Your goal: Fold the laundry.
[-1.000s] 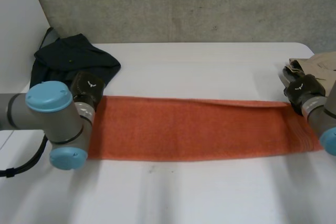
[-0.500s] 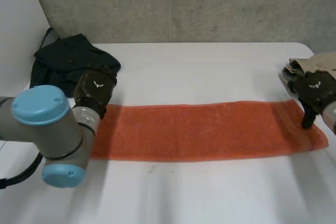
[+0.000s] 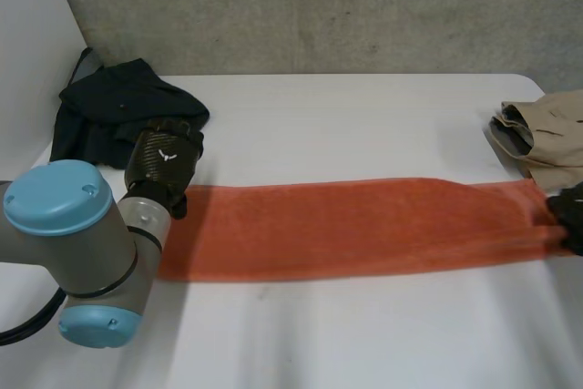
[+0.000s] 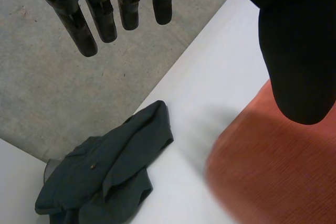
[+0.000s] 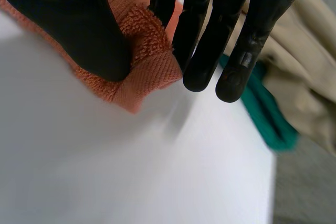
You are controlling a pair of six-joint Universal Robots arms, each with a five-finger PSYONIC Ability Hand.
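1. An orange towel (image 3: 355, 230) lies stretched in a long band across the white surface (image 3: 364, 125), reaching from the left hand to the right hand.
2. The left hand (image 3: 164, 159) is at the towel's left end, by its far corner, with the grey left arm (image 3: 82, 234) and its light-blue caps nearer the camera.
3. In the left wrist view its fingers (image 4: 97, 17) are straight and held well apart from the thumb (image 4: 296, 51), and nothing lies between them. The thumb hangs over the towel's end (image 4: 273, 177); whether it touches the cloth I cannot tell.
4. The right hand (image 3: 572, 218) is at the towel's right end, at the edge of the head view, where the band narrows into a crease.
5. In the right wrist view the thumb (image 5: 79, 30) presses the towel's hemmed corner (image 5: 149, 64) against the fingers (image 5: 210, 40), so the hand pinches the cloth, and the corner bunches up between them.
6. A dark garment (image 3: 118, 111) lies crumpled at the far left corner of the surface, just beyond the left hand and apart from the towel.
7. A beige garment (image 3: 551, 134) lies at the far right edge, beyond the right hand; the right wrist view shows a green cloth (image 5: 262, 116) tucked under it.
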